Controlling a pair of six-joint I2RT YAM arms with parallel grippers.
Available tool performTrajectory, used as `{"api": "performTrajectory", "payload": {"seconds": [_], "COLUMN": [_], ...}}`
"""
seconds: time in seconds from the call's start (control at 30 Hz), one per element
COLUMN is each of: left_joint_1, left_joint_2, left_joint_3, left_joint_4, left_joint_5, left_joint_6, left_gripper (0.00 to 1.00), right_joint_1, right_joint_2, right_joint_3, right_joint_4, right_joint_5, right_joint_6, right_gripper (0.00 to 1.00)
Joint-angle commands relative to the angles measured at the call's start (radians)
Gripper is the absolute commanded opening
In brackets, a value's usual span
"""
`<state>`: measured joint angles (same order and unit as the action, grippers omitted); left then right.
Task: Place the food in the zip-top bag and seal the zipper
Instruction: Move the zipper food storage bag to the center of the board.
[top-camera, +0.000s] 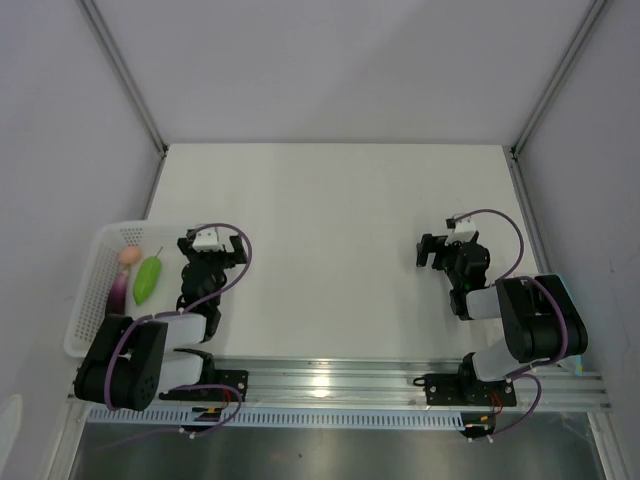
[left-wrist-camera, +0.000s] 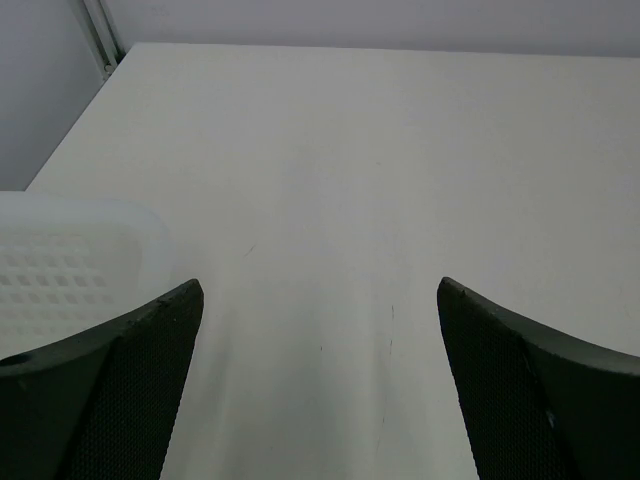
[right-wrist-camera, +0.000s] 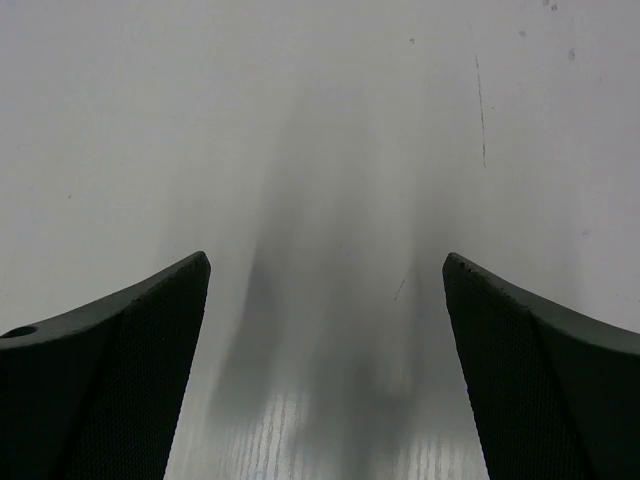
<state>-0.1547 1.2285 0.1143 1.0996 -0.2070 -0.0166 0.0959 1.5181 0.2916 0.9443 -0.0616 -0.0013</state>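
The food lies in a white perforated basket (top-camera: 95, 300) at the left edge of the table: a green oblong piece (top-camera: 148, 279), a pink round piece (top-camera: 129, 256) and a purple piece (top-camera: 119, 291). I see no yellow piece. My left gripper (top-camera: 212, 248) is open and empty just right of the basket, fairly high over the table; in the left wrist view (left-wrist-camera: 320, 290) only bare table lies between its fingers. My right gripper (top-camera: 445, 247) is open and empty over bare table, as the right wrist view (right-wrist-camera: 325, 262) shows. The zip-top bag and its zipper do not show clearly; a pale blue edge (top-camera: 562, 287) peeks out behind the right arm.
The basket's corner (left-wrist-camera: 70, 250) shows at the left of the left wrist view. Grey walls with metal posts enclose the white table (top-camera: 330, 200) on three sides. An aluminium rail (top-camera: 330, 380) carrying both arm bases runs along the near edge.
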Motion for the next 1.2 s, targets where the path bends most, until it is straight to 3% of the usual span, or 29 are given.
{"api": "performTrajectory", "payload": {"seconds": [0.0,0.27,0.43,0.53,0.77,0.93,1.07,1.17], "left_joint_1": [0.012,0.011,0.003,-0.028,-0.088,-0.100,-0.129,-0.154], "left_joint_2": [-0.004,-0.015,-0.125,-0.206,-0.414,-0.526,-0.596,-0.638], "left_joint_3": [0.028,0.005,0.007,0.004,0.041,0.142,0.183,0.200], "left_joint_4": [0.052,0.089,0.011,-0.049,-0.280,-0.507,-0.633,-0.672], "left_joint_5": [-0.003,0.084,0.097,0.078,0.086,0.116,0.092,0.093], "left_joint_6": [0.024,0.064,0.079,0.106,0.063,-0.054,-0.169,-0.209], "left_gripper": [1.00,1.00,0.99,0.99,0.99,0.99,0.99,0.99], "right_joint_1": [0.001,-0.002,-0.001,0.034,0.105,0.097,0.059,0.073], "right_joint_2": [-0.007,-0.010,-0.015,-0.073,-0.298,-0.427,-0.469,-0.478], "right_joint_3": [0.011,0.011,0.006,-0.006,0.078,0.161,0.297,0.406], "right_joint_4": [0.074,0.074,0.079,0.047,-0.327,-0.616,-0.824,-0.988], "right_joint_5": [0.022,0.020,0.025,0.109,0.262,0.347,0.280,0.187], "right_joint_6": [-0.028,-0.028,-0.023,-0.011,-0.003,0.170,0.297,0.249], "right_gripper": [0.99,0.99,0.99,0.99,0.99,0.99,0.99,1.00]}}
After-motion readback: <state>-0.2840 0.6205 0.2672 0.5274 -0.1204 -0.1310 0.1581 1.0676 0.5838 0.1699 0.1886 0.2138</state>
